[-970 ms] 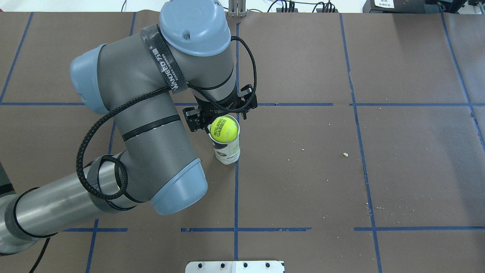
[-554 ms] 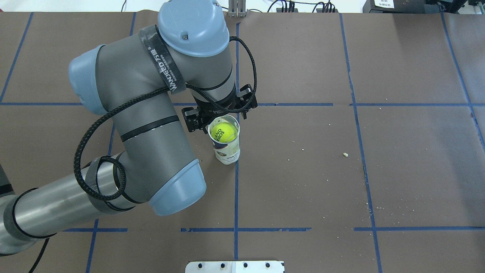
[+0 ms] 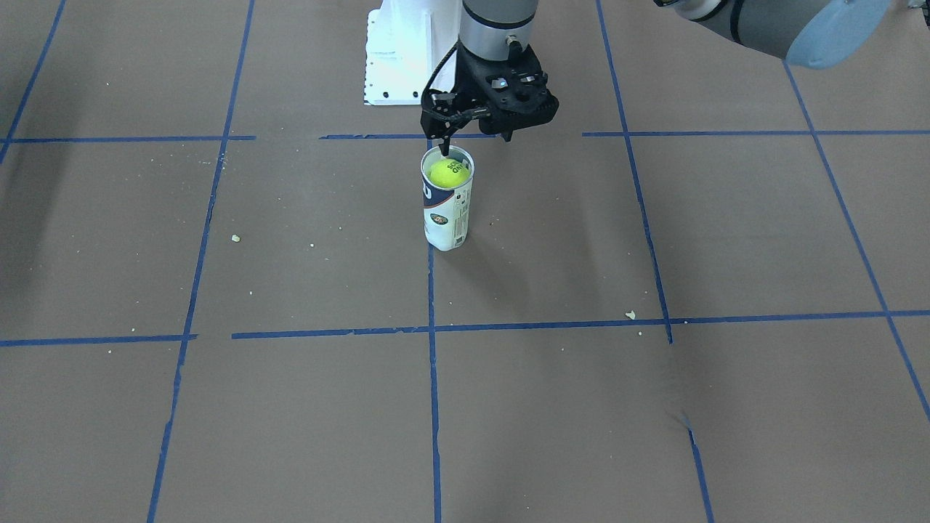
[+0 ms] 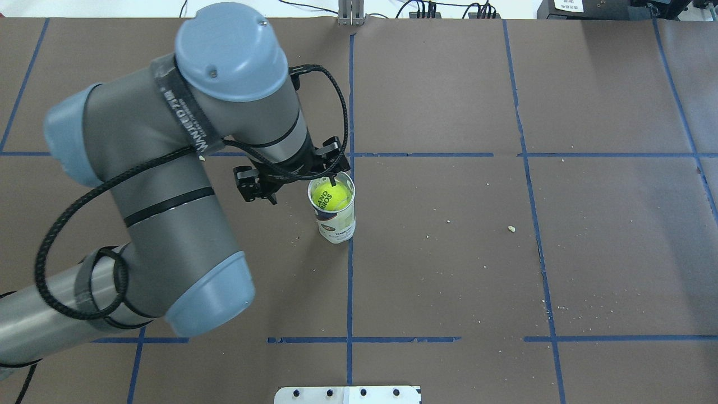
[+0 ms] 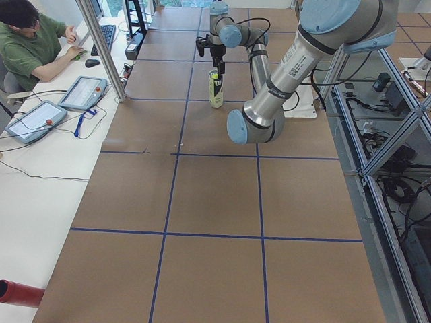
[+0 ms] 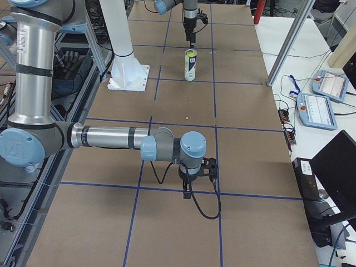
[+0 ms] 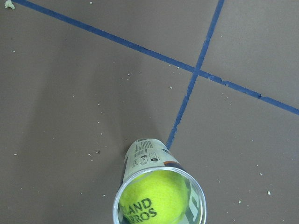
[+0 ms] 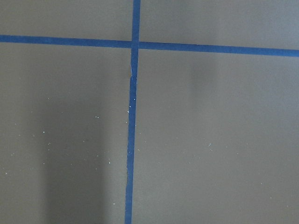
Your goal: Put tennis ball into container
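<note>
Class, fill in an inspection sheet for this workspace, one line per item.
Surface: brown-papered table, blue tape grid.
Job's things: tennis ball inside upright container, below its rim.
Clutter: pale crumbs.
Grippers: left gripper open, one fingertip over the container's rim; right gripper low over the table, state cannot tell.
Cables: black cable looped along left arm.
Surroundings: operator seated at side desk.
</note>
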`<state>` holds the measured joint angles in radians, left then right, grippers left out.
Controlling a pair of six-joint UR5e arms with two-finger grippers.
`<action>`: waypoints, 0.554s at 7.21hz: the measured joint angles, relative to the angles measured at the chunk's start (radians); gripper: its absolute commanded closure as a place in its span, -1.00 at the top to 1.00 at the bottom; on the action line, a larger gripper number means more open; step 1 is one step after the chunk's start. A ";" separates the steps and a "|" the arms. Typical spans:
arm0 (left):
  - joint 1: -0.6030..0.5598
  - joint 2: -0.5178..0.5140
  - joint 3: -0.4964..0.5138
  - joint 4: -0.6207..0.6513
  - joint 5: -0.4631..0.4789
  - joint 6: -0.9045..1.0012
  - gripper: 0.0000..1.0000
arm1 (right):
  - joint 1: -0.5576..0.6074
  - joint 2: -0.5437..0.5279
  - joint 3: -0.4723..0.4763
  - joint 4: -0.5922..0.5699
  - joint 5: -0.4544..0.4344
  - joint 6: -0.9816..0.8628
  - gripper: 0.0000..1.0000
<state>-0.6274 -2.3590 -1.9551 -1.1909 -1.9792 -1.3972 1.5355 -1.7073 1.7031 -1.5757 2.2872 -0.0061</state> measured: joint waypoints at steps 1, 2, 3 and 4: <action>-0.059 0.066 -0.049 -0.001 -0.001 0.112 1.00 | 0.000 0.000 0.000 -0.001 0.000 0.000 1.00; -0.142 0.128 -0.078 -0.004 -0.006 0.255 1.00 | 0.000 0.000 0.000 -0.001 0.000 0.000 1.00; -0.228 0.195 -0.095 -0.009 -0.014 0.415 1.00 | 0.000 0.001 0.000 0.000 0.000 0.000 1.00; -0.329 0.272 -0.098 -0.019 -0.030 0.602 1.00 | 0.000 0.000 0.000 0.000 0.000 0.000 1.00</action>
<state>-0.9567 -2.0871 -2.0530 -1.2096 -2.0093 -0.7955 1.5355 -1.7069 1.7028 -1.5756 2.2871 -0.0061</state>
